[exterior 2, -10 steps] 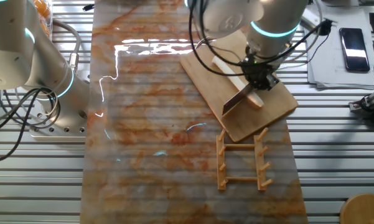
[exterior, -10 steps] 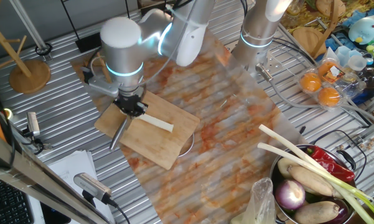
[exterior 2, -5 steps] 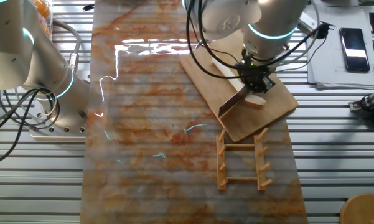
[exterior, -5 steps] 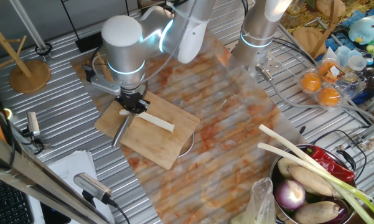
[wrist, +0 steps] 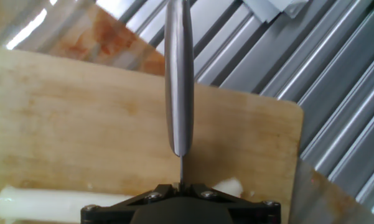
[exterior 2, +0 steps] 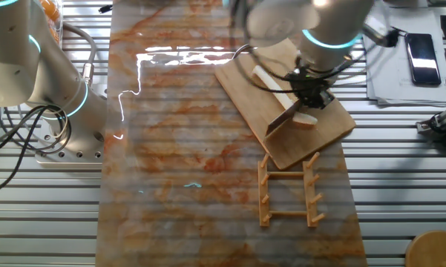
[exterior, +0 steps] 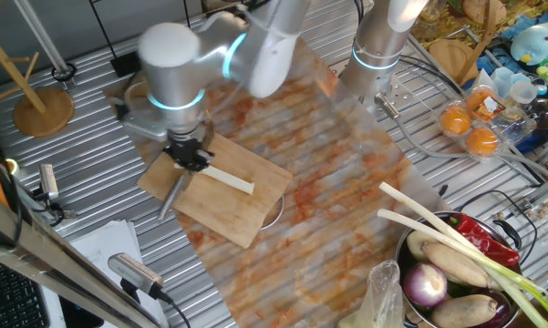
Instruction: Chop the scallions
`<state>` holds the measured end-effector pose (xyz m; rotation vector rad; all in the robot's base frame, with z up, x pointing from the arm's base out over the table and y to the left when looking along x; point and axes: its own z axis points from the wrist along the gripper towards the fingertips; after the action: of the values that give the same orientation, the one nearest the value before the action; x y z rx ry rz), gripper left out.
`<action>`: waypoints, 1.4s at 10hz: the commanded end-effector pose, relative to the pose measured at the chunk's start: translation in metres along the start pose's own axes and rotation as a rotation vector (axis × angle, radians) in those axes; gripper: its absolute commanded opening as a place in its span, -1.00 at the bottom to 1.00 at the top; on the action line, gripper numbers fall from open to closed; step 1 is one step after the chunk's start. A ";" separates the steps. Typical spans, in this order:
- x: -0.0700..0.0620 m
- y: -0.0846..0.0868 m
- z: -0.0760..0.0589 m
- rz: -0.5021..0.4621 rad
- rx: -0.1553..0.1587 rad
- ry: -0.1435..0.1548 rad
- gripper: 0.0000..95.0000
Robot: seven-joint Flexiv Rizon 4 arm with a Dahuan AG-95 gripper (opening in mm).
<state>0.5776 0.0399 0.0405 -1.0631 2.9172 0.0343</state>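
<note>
My gripper [exterior: 190, 157] is shut on a knife, whose grey handle [exterior: 171, 195] slants down over the left end of the wooden cutting board [exterior: 230, 214]. The scallion [exterior: 229, 179], a slim cream-white stick, lies on the board just right of the gripper. In the other fixed view the gripper [exterior 2: 309, 95] holds the blade [exterior 2: 281, 119] beside the long stalk [exterior 2: 269, 80], with a short cut chunk [exterior 2: 306, 121] on the other side. In the hand view the knife [wrist: 178, 81] points away from the gripper [wrist: 180, 185], and the scallion [wrist: 34, 204] lies across beneath it, with a piece [wrist: 232, 186] on the right.
A metal bowl [exterior: 418, 244] at the front right holds long green-leaved stalks [exterior: 456, 241], an onion and red peppers. A wooden rack [exterior 2: 289, 189] lies next to the board. A second arm's base [exterior: 376, 55] stands at the back. A phone [exterior 2: 420, 49] lies to the right.
The arm has swung slightly and is blurred now. The knife has barely moved; the scallion and the cut chunk stay put.
</note>
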 end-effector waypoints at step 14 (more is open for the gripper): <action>-0.011 0.043 -0.050 0.120 0.031 0.041 -1.00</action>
<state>0.5565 0.0782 0.0899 -0.8935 3.0002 -0.0327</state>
